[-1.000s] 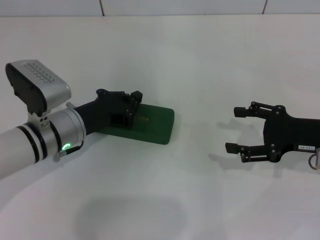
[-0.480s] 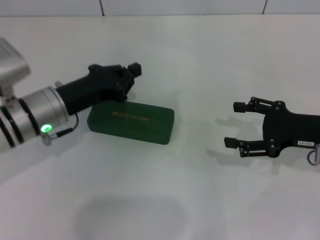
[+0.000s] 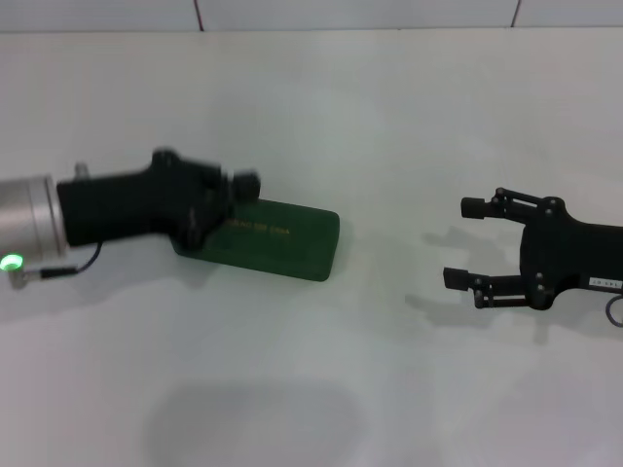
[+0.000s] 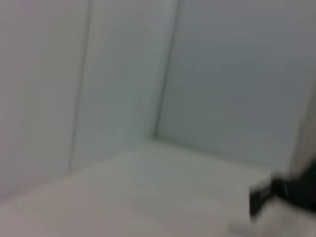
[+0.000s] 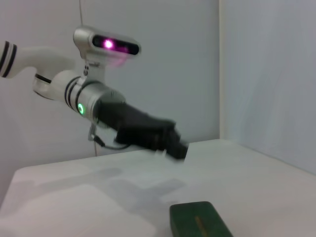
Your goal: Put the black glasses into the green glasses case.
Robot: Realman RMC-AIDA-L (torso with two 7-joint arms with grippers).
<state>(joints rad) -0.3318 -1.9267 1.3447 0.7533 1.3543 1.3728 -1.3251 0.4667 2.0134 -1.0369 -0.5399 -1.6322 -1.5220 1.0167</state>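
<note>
The green glasses case [image 3: 263,238] is lying closed and flat on the white surface [image 3: 389,126], left of centre in the head view, its lid up and a line of gold lettering showing along the top. In the right wrist view the case [image 5: 198,220] is showing only as one dark green end. The black glasses are not showing in any view.

The left tool [image 3: 238,185] is hanging over the case's far left end, its dark body blurred and covering that corner. Its fingers are together, and nothing can be made out in its hold. From the right wrist view the left tool [image 5: 175,147] is sitting above the surface and apart from the case's visible end.

The right tool [image 3: 462,241] is hovering well to the right of the case, low over the surface, its two black fingers [image 3: 474,205] spread wide apart, gripping nothing. One of its fingertips is showing as a dark blurred shape in the left wrist view.
</note>
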